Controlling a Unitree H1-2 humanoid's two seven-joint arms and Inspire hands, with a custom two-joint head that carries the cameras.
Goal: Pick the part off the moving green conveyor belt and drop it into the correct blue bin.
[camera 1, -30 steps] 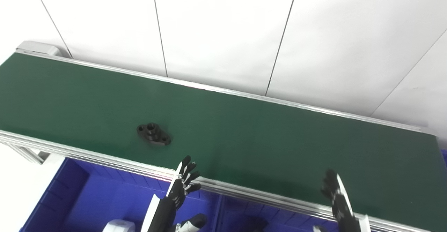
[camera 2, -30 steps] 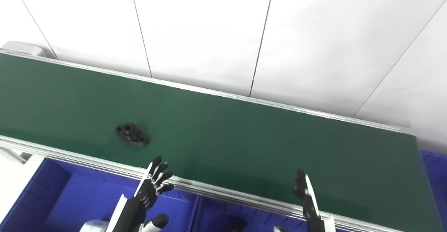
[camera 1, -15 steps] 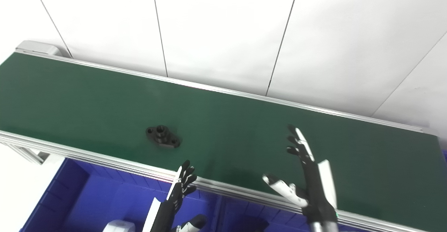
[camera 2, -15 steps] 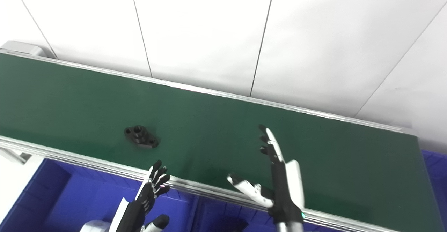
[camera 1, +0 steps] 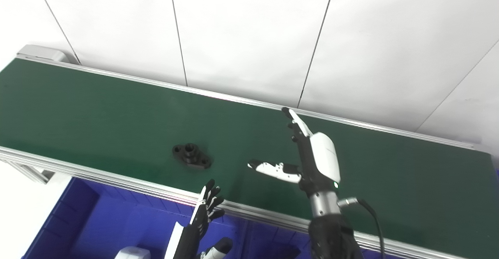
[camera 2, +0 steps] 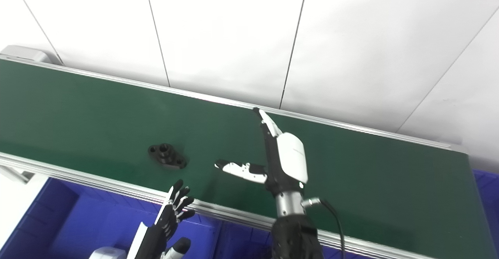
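Right hand out over the belt, part not yet taken

Nearest, the left hand [camera 1: 206,212] waits spread and empty over the blue bin [camera 1: 117,220]. Beyond it the right hand [camera 1: 308,157], low at the rail a second ago, now hangs wide open over the belt [camera 1: 97,107], right of the black part [camera 1: 191,155], which has drifted toward it.

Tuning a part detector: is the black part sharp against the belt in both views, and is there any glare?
Left eye view: part sharp, dark on the green belt, only a faint shadow. Right eye view: the same, with no glare. Right hand crisp, not smeared.
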